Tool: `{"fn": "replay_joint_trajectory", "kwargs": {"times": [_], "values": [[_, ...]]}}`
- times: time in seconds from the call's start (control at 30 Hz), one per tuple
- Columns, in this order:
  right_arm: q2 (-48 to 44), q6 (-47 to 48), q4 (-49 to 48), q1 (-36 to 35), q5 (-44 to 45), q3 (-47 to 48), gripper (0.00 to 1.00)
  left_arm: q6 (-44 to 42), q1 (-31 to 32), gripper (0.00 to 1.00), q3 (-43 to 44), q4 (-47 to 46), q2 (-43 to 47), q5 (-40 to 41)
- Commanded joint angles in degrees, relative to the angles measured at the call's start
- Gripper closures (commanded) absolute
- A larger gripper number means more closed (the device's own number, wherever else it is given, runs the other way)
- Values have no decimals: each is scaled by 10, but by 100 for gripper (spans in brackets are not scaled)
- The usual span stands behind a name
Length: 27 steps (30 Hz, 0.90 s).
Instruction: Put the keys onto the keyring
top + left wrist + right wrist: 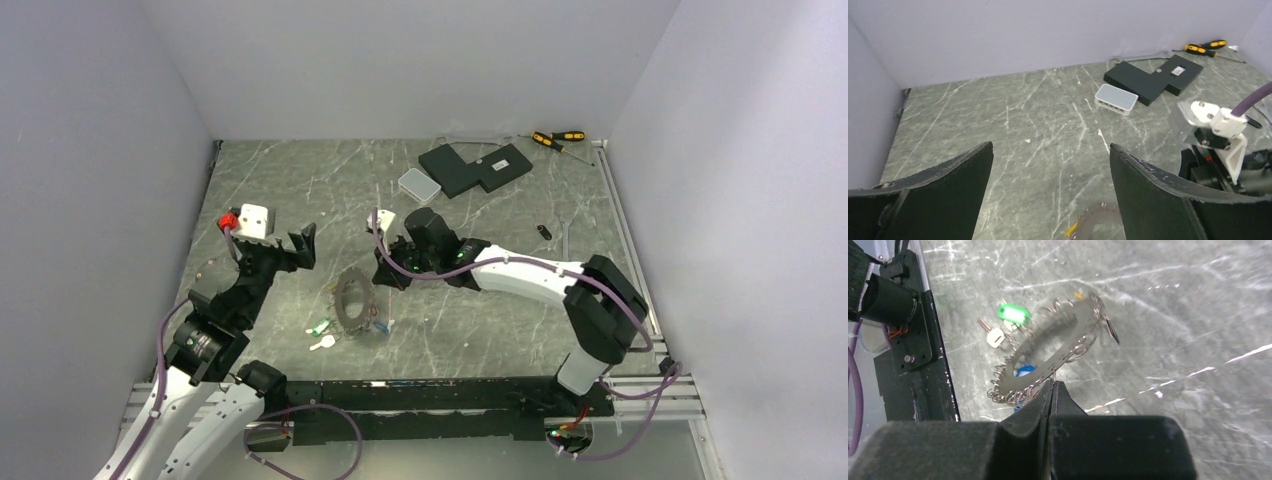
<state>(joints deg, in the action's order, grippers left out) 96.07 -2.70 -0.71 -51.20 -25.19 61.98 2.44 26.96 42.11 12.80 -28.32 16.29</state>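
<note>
The right gripper (1052, 387) has its fingers pressed together on the rim of the keyring (1080, 320), which stands tilted near the middle of the table (480, 330), at 8 o'clock from that gripper in the top view. The keys (1012, 314), with green, white and blue heads, lie at the ring's 6 o'clock. The left gripper (1050, 146) hangs with its fingers wide apart at the ring's 10 o'clock.

One overhead view, two wrist views.
The surface (480, 330) is overlooked from behind; the keyring (1080, 322) is shared by the close right-wrist view.
</note>
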Motion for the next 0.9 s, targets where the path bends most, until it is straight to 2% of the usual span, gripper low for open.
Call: {"fn": "replay_joint_trajectory", "kwargs": {"times": [0.0,0.33,0.63,0.73,0.87], "values": [[-59,46,-19,-9,47,-1,100,-12,-2,10,3,-27,5,-76],[-145,123,19,-37,149,-6,100,-18,-4,13,19,-20,-26,-263],[-225,150,45,-46,188,-27,100,-37,-6,16,22,-22,-32,-365],[-251,164,55,-48,192,-30,100,-41,-6,21,19,-30,-36,-414],[-284,189,71,-51,177,-33,100,-39,-6,22,20,-35,-55,-486]]}}
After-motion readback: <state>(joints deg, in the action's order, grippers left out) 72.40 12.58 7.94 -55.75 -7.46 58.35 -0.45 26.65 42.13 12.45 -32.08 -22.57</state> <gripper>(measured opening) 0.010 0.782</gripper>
